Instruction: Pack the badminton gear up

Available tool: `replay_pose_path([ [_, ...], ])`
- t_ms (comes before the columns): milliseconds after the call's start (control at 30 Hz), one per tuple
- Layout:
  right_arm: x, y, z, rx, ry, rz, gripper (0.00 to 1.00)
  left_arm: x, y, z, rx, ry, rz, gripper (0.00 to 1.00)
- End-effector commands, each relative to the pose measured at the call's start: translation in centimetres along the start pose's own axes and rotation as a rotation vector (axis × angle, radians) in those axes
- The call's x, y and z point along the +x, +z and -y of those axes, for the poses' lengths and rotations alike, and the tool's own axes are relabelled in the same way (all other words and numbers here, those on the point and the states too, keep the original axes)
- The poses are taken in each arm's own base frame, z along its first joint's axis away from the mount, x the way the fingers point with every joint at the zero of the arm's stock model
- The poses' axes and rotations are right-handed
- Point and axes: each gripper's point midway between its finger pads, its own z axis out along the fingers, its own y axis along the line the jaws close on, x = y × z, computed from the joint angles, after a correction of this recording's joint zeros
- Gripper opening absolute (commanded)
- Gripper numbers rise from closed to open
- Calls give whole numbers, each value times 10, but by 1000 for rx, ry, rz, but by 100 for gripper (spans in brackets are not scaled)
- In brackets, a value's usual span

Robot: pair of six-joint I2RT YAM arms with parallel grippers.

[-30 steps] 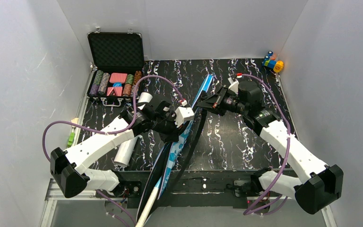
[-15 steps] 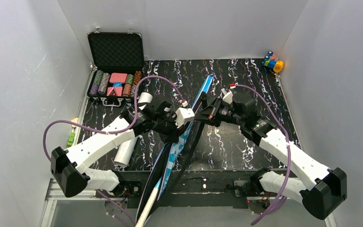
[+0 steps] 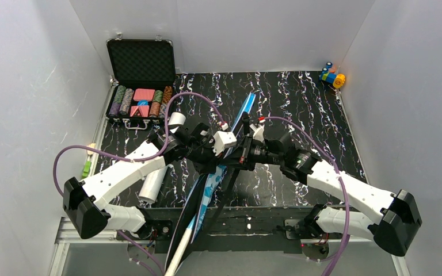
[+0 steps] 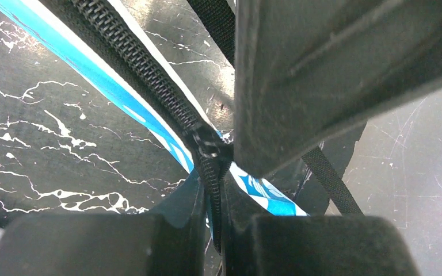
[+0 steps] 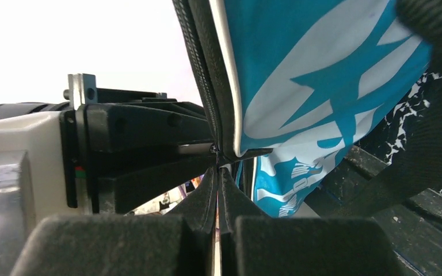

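Two grippers meet on your blue bag, which lies slanted across the middle of the table, with a white racket handle poking out past the near edge. Your left gripper pinches the bag's zipper. Your right gripper is pressed together, tips touching the bag's black edge.

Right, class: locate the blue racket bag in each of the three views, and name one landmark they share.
Top external: blue racket bag lies diagonally, centre to near edge.
Left wrist: its blue edge and zipper cross upper left to centre.
Right wrist: fills upper right.
Shared landmark: black marbled tabletop.
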Motion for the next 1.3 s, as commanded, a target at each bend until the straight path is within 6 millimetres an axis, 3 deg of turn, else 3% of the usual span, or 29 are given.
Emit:
replay_pose_path([
  [0, 18, 7, 1, -18, 3, -61, 1, -44, -14, -2, -12, 68, 143, 5],
  [267, 12, 4, 10, 11, -3, -30, 1, -53, -24, 17, 91, 45, 173, 73],
  [400, 12, 6, 15, 19, 1, -31, 1, -62, -40, 26, 178, 36, 221, 87],
  [600, 13, 9, 9, 7, -4, -53, 1, -81, -47, 8, 229, -52, 305, 89],
  [800, 12, 11, 3, -7, -10, -52, 1, -101, -28, -19, 186, -156, 306, 81],
  [1100, 8, 10, -5, -23, -34, -37, 1, -91, -11, -26, 182, -173, 255, 76],
  [1200, 9, 11, -6, -24, -34, -43, 1, -86, -6, -27, 172, -166, 235, 67],
  [1267, 8, 12, -7, -25, -33, -43, 1, -84, -3, -27, 167, -158, 225, 51],
])
